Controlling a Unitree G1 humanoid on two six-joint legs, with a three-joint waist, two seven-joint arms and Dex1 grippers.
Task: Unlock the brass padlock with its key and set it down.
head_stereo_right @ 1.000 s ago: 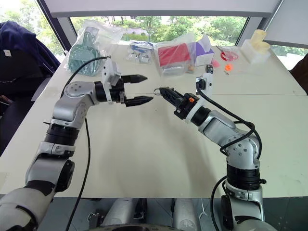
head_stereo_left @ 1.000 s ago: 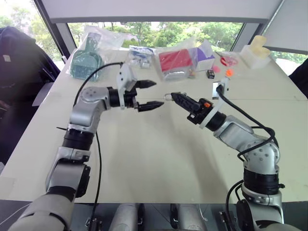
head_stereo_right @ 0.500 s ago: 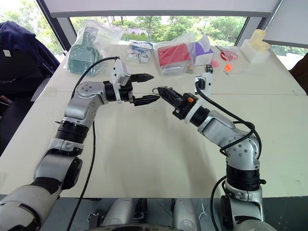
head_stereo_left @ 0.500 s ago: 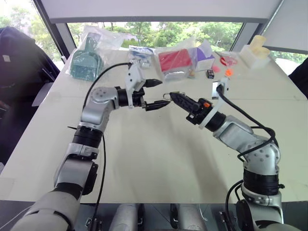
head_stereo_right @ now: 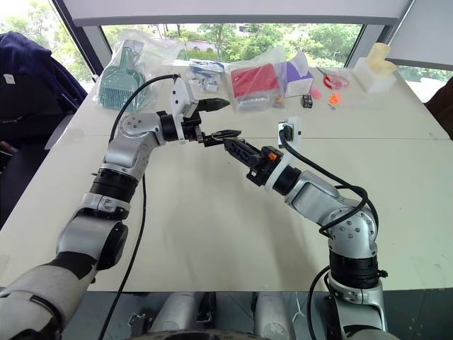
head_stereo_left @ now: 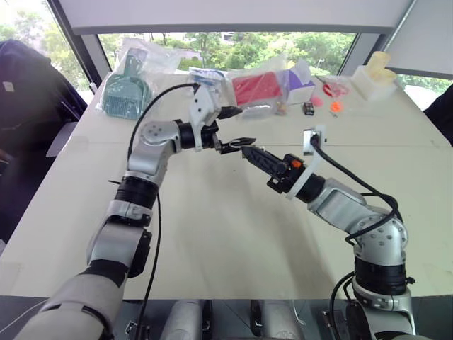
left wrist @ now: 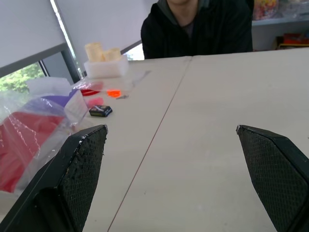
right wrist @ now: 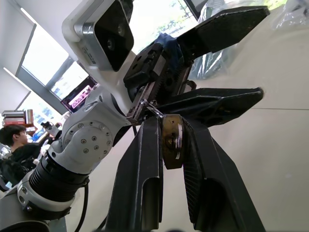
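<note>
My right pincer (right wrist: 166,145) is clamped on the brass padlock (right wrist: 171,140), holding it in the air above the desk (head_stereo_left: 233,227), shackle toward my left arm. My left pincer (head_stereo_left: 235,127) stands wide open, its lower finger just beside the padlock's shackle. I cannot make out the key.

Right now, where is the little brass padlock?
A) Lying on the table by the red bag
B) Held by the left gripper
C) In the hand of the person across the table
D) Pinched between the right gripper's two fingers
D: the right wrist view shows the brass padlock clamped between the right gripper's black fingers, held up off the table, while the left gripper stands open just in front of it.
</note>
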